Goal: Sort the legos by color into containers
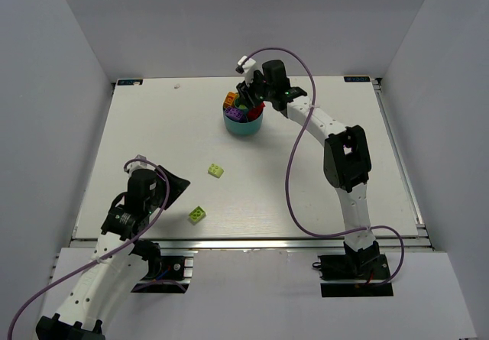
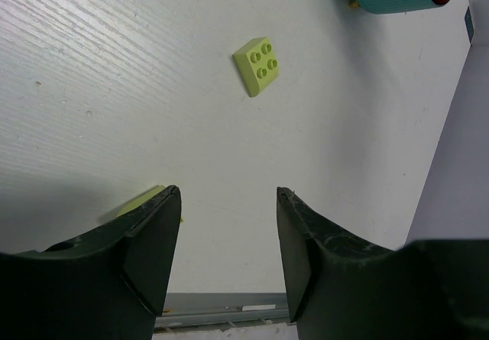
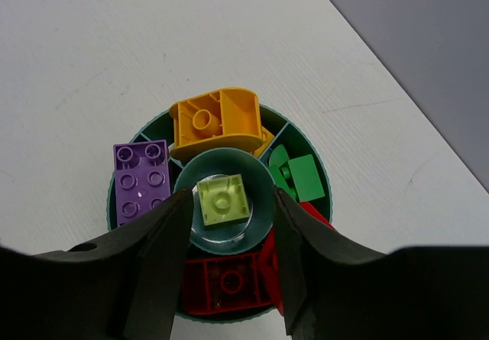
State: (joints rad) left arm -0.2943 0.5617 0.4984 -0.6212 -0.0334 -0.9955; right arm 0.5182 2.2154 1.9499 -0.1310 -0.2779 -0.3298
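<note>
The round teal bowl (image 1: 243,124) stands at the table's far middle. In the right wrist view its rim (image 3: 324,173) rings compartments holding a purple brick (image 3: 140,179), an orange brick (image 3: 218,118), a green brick (image 3: 298,175) and red bricks (image 3: 229,281). A lime green brick (image 3: 223,199) lies upside down in the central cup. My right gripper (image 3: 231,202) is open, right above that cup, holding nothing. Two lime green bricks lie on the table (image 1: 215,171) (image 1: 198,215). My left gripper (image 2: 228,195) is open and empty, well above the table near the front; one brick (image 2: 258,66) lies ahead, another (image 2: 145,200) peeks behind its left finger.
The table's front metal rail (image 2: 221,306) runs below my left fingers. Grey walls enclose the table on the left, back and right. A purple cable (image 1: 294,157) loops along the right arm.
</note>
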